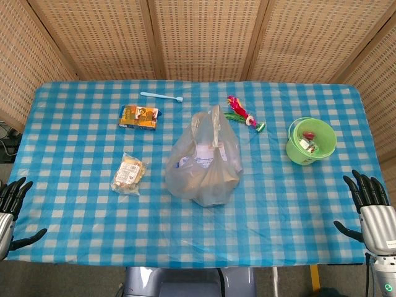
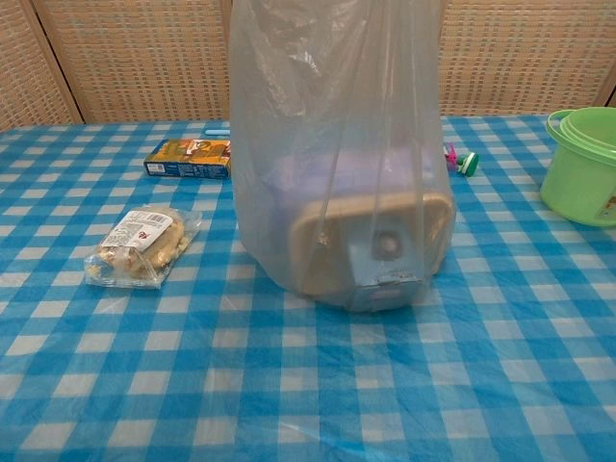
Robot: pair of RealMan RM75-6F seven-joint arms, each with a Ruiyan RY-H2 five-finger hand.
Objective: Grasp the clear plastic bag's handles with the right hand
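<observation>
The clear plastic bag (image 1: 204, 162) stands in the middle of the checked table, with a beige box and other items inside; its handles (image 1: 215, 120) stick up at the top. In the chest view the bag (image 2: 339, 164) fills the centre and its handles run out of frame at the top. My right hand (image 1: 370, 207) hangs off the table's right front corner, fingers spread, holding nothing, far from the bag. At the left front corner my left hand (image 1: 11, 207) is likewise open and apart from everything.
A green bucket (image 1: 310, 140) with small items stands right of the bag. A snack packet (image 1: 129, 174) lies to its left, an orange box (image 1: 138, 116) and a blue toothbrush (image 1: 161, 96) farther back, and a red-green toy (image 1: 242, 114) behind the bag.
</observation>
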